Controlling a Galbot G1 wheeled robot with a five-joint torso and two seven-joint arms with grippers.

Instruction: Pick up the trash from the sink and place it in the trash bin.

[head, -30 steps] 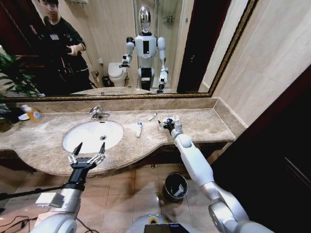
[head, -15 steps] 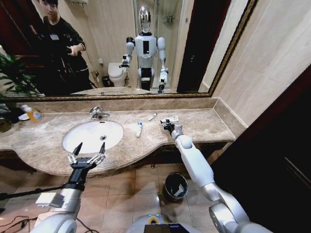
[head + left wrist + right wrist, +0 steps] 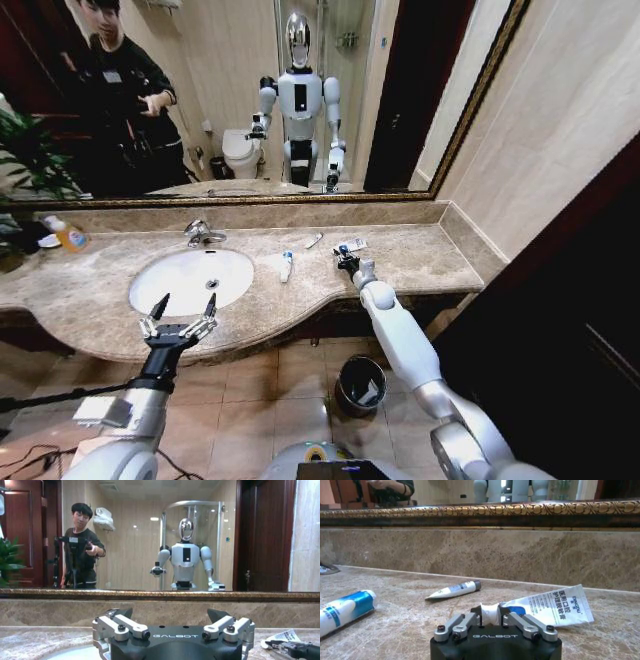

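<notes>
Your right gripper (image 3: 492, 619) had its fingers closed on the cap end of the white-blue tube (image 3: 551, 606), which lay flat on the marble counter (image 3: 420, 262) right of the sink (image 3: 190, 279). Two more tubes (image 3: 454, 589) lay to its left. Your left gripper (image 3: 180, 318) hovered spread open at the sink's front edge. The trash bin (image 3: 360, 384) stood on the floor below.

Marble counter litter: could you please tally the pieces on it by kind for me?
White-and-blue tube: 1
Small white tube with a dark cap: 1
Flat white printed tube, gripped at its neck by the right end effector: 1
Total: 3
</notes>
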